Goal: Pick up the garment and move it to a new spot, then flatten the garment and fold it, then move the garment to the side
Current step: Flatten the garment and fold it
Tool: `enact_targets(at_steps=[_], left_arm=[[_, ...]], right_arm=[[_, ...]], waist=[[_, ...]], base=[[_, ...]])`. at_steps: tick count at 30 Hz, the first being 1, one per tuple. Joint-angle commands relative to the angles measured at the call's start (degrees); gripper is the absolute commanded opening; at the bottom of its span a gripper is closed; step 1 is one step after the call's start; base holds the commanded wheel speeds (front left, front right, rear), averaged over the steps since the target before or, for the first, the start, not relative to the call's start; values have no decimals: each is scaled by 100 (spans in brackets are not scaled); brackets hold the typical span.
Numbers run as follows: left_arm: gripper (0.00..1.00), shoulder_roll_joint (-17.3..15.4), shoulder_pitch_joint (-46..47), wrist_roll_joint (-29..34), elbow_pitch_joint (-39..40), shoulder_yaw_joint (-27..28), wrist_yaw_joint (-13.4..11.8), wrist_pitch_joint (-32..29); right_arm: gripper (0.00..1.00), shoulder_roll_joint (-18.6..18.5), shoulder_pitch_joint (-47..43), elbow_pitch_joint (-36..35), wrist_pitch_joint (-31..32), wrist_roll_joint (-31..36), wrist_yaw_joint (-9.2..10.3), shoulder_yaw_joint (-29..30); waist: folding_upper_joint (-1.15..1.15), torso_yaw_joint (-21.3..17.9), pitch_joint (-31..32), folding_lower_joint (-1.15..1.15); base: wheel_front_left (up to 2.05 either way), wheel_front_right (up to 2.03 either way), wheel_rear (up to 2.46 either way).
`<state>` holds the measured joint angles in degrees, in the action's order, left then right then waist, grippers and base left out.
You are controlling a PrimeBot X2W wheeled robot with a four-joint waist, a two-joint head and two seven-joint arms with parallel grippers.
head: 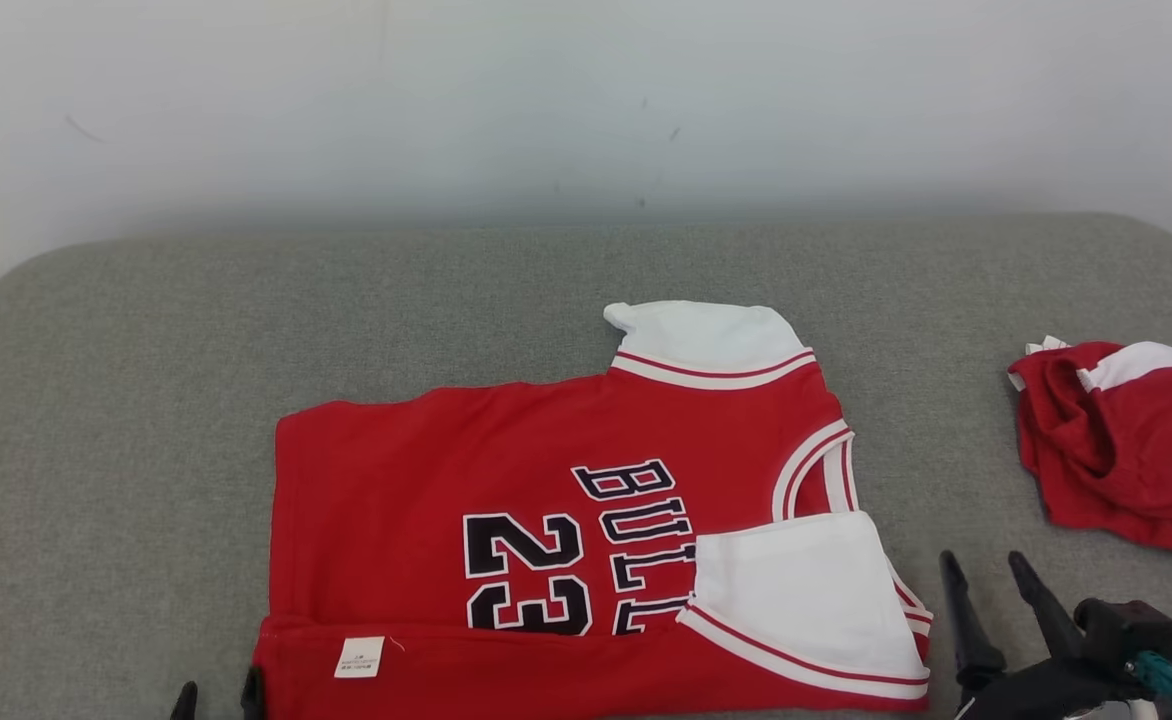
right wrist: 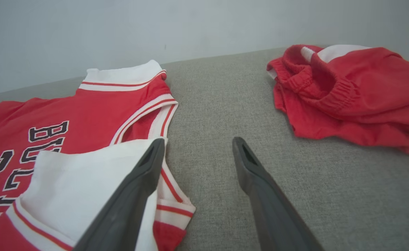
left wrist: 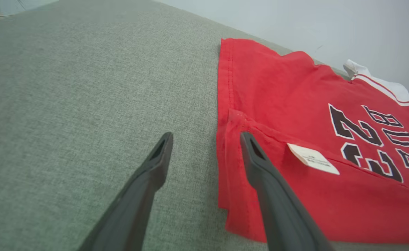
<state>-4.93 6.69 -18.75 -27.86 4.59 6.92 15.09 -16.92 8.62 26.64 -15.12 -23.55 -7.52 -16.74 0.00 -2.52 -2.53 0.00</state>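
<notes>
The left end effector (head: 218, 700) is seen with its fingers spread apart and nothing between them, and the right end effector (head: 981, 565) is likewise spread and empty. The red jersey (head: 546, 470) is laid flat near the front edge of the grey fabric-covered surface (head: 126, 420), its long axis running from left to right across the head view: hem to the left, collar and white sleeves to the right. Its near edge is turned up in a strip bearing a white label (head: 359, 657). The jersey is thus bracketed by both arms. One left finger is seen over the hem corner, while the right end effector is placed just beside the shoulder end, apart from the cloth. A second red garment (head: 1136, 450) is heaped well apart at the right.
</notes>
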Motion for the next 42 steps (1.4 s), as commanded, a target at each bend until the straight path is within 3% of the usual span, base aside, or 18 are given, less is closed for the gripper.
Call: enact_targets(at_steps=[1, 9, 20, 34, 42], left_arm=[[100, 16, -75, 230, 128, 102, -36, 3], [100, 129, 288, 974, 647, 318, -74, 3], [100, 36, 1356, 1225, 379, 133, 33, 3], [100, -699, 3061, 601, -994, -765, 55, 4], [100, -901, 3731, 80, -1617, -1187, 56, 3]], right_arm=[[100, 107, -84, -136, -4, 265, 6, 213], [100, 615, 168, -843, -4, 1241, 6, 978], [100, 918, 940, -977, -4, 1555, 6, 894], [100, 996, 1275, -962, -4, 1445, 6, 696], [100, 1083, 1367, -1024, -3, 1403, 6, 627]], waist=[[0, 11, -6, 0], [0, 64, -217, 0], [0, 113, -886, 0], [0, -81, -1434, 0], [0, -248, -1681, 0]], base=[[0, 0, 0], [0, 0, 0], [0, 0, 0], [0, 0, 0], [0, 0, 0]])
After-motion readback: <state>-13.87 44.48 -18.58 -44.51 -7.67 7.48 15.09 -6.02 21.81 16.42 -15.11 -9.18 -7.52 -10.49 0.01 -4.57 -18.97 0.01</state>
